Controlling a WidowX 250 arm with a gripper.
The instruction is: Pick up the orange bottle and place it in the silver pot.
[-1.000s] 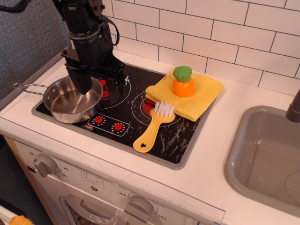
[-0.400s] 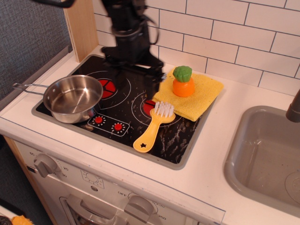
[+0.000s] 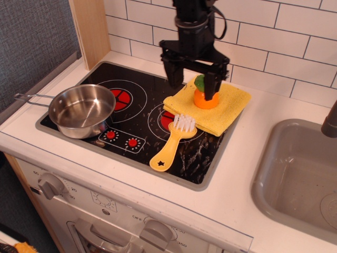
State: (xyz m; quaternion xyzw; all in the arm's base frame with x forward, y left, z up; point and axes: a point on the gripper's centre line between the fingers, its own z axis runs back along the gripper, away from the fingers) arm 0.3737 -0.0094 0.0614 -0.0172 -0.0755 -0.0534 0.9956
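At the far left of the black cooktop (image 3: 131,113) sits the silver pot (image 3: 81,110), upright, its thin wire handle pointing left past the hob's edge. Its bowl covers part of the left burner ring, and two red dials show just to its right.

Near the middle, a yellow scrub brush (image 3: 171,142) lies flat on the glass, handle toward the near edge, white bristles toward the far side, touching the near edge of a folded yellow cloth (image 3: 226,108).

The cloth lies over the hob's far-right corner and the white counter (image 3: 237,179). On it stands the orange bottle (image 3: 204,98), upright, green cap on top, well apart from the pot.

The gripper (image 3: 192,84) hangs from a black arm in front of the tiled wall, directly over the cloth. Its two dark fingers (image 3: 173,74) are spread wide: one stands left of the bottle, the other overlaps the bottle's cap. Whether either finger touches it cannot be told.

At the far right is a grey sink (image 3: 274,174).
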